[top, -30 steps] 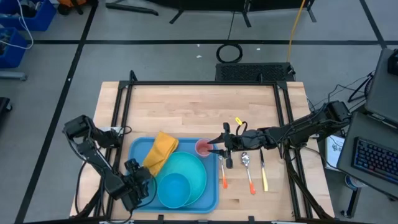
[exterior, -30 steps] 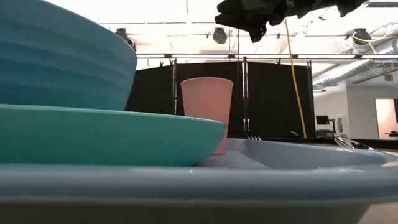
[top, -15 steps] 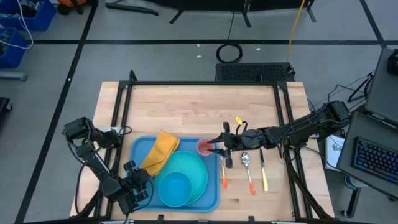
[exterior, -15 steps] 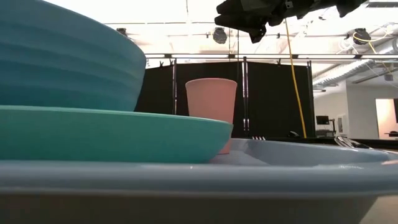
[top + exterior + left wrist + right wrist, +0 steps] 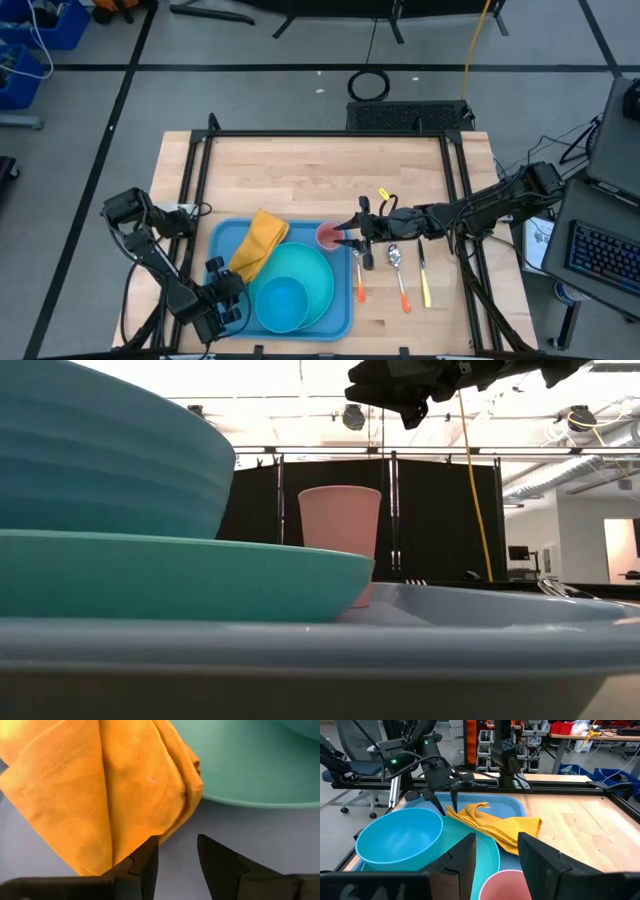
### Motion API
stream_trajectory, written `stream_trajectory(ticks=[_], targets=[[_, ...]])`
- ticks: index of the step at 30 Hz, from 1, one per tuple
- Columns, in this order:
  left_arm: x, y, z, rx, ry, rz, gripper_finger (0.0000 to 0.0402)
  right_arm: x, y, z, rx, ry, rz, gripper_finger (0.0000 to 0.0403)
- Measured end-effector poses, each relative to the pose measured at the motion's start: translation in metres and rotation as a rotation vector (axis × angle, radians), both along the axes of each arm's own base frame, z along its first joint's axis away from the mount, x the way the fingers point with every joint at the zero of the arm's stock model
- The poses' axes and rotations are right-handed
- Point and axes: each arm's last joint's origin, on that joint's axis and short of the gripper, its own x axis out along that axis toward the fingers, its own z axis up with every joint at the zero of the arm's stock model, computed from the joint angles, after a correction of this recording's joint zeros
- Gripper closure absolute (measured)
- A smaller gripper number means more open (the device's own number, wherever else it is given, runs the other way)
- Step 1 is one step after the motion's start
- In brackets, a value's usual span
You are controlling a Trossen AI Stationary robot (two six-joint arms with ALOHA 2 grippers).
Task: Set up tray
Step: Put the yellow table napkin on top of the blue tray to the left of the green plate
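While your left gripper point(image 5: 236, 298) sits low at the near left corner of the tray point(image 5: 343, 322), its two dark fingers point(image 5: 145, 865) stand a narrow gap apart just over the tray floor, and from the wrist view you cannot tell whether they pinch anything. Right in front of them lies the orange napkin point(image 5: 100, 795), its folded tip reaching down beside one finger; whether cloth and finger touch is not clear. Past the napkin you see the edge of the teal plate point(image 5: 260, 765), which rests on the tray floor.

Your right gripper point(image 5: 350, 240) hangs above the pink cup point(image 5: 327, 237) at the tray's far right corner, its fingers point(image 5: 462, 857) parted and not touching the rim of the cup, which shows between them in the wrist view. From table height you see that gripper well above the cup, with open air between the two.

Looking wider, the tray lies at the near left part of the wooden table point(image 5: 300, 170). On it the plate carries the blue bowl point(image 5: 280, 303), the napkin drapes from the plate's far left edge onto the tray floor, and the cup stands upright just beyond the plate. To the right of the tray, on bare wood, you have a row of cutlery point(image 5: 398, 272) with orange, red and yellow handles lying roughly parallel.
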Motion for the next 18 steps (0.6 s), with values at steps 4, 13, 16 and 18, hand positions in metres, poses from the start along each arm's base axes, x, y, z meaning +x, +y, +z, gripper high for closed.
stream_trajectory(ticks=[4,13,16,18], targets=[[0.0003,-0.0003,0.0001,-0.011,-0.012,0.021,0.0258,0.0000,0.0000,0.0000,0.000,0.000,0.000,0.0268],[-0.0010,0.0019,0.0007,-0.017,-0.017,0.084,0.0177,-0.0001,0.0000,-0.0003,-0.001,0.003,0.000,0.0268],[-0.0017,0.0022,0.0008,-0.017,-0.020,0.100,0.0155,-0.0001,0.0000,-0.0004,-0.001,0.004,0.000,0.0268],[-0.0024,0.0017,0.0008,-0.019,-0.023,0.101,0.0150,-0.0001,0.0000,-0.0004,-0.001,0.004,0.000,0.0268]])
